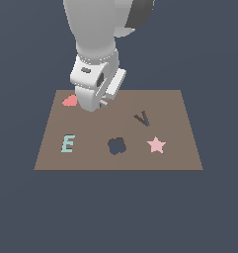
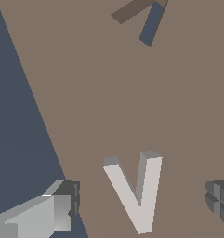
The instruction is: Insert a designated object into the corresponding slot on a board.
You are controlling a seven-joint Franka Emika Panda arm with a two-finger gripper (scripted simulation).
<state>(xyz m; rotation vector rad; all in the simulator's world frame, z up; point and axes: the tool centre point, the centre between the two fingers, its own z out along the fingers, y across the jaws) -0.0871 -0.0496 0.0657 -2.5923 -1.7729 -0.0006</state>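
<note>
Below, my jaws (image 2: 140,204) stand wide, one finger (image 2: 48,211) on each side of the light-grey V piece (image 2: 139,193), not touching it as it lies flat on the brown board (image 2: 108,107). Nothing sits between it and the V-shaped slot (image 1: 141,118). Elsewhere I count one red heart (image 1: 69,101), one teal E (image 1: 67,143), one pink star (image 1: 156,145) and one flower-shaped hole (image 1: 117,146).

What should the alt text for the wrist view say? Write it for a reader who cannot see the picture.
A light-grey V piece lies on the brown board between the gripper's two open fingers, neither touching it. The dark V-shaped slot shows farther off on the board.
</note>
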